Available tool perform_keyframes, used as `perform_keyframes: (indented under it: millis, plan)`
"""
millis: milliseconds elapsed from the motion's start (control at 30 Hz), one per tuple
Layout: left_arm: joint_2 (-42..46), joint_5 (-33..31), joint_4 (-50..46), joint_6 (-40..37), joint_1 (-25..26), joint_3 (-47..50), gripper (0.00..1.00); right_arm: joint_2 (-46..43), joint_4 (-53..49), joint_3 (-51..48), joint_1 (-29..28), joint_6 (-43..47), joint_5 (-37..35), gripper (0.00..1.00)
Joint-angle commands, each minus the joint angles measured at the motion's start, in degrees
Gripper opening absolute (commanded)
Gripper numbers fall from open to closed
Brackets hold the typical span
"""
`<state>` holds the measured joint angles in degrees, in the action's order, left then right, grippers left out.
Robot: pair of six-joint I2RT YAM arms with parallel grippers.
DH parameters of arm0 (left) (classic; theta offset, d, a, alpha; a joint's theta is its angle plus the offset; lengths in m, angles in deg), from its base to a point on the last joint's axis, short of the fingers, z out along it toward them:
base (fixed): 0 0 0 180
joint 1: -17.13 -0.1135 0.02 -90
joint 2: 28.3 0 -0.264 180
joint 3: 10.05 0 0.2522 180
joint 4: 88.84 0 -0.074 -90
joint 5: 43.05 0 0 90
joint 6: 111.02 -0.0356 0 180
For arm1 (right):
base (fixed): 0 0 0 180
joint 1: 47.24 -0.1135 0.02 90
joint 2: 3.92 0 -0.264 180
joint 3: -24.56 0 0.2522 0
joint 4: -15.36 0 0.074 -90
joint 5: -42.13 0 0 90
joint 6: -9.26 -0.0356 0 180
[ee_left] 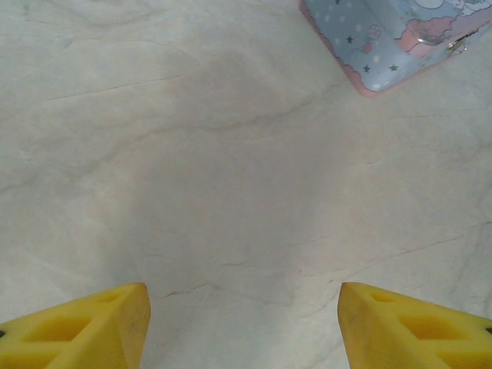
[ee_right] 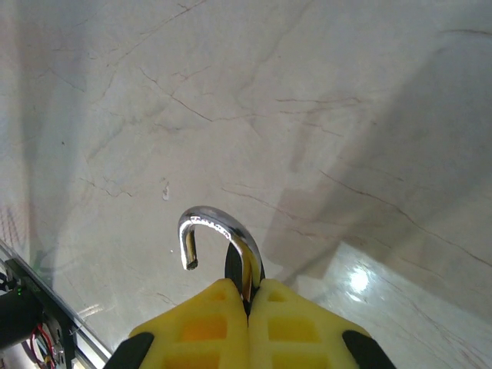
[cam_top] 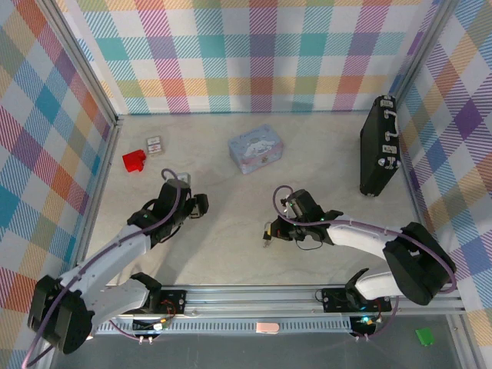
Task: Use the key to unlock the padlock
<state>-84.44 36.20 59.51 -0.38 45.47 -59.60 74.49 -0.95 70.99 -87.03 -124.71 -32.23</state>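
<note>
— What is the right gripper (ee_right: 247, 292) doing?

— It is pressing its yellow fingers (ee_right: 211, 323) tight together on the padlock (ee_right: 207, 212). It is holding it by the silver loop, low over the table (ee_right: 346, 115).

— Whereabouts is that?

— Towards the near middle, between the two arms. It is sitting well apart from the blue tin (cam_top: 255, 148) and the black case (cam_top: 379, 146).

— Is the lock looking open to you?

— I am judging so. The loop's short end (ee_right: 187, 252) is hanging free in the air rather than sitting in the body. The body itself is hiding behind the fingers, so I am going by the loop alone.

— And the left gripper (ee_left: 243, 307)?

— It is hovering over bare table with its fingers standing well apart. It is gripping nothing, and a corner of the tin is lying ahead of it.

— The key?

— I am not able to tell where it is.

— So how far along are we?

— The unlocking is looking done, I am guessing. What is remaining, if anything, is setting the lock down and drawing both arms away.
</note>
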Motion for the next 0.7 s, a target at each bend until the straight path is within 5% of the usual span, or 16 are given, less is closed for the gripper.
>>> perform_keyframes:
  millis: [0,667]
  plan:
    - [4.68,-3.27,1.51,-2.06,-0.35,3.46,0.65,2.14,2.62,3.02,-0.55,-0.59,2.25,0.0]
    - [15.52,-5.02,7.63,-3.53,-0.33,11.18,0.67,9.29,-3.01,8.09,-0.85,1.37,0.17,0.0]
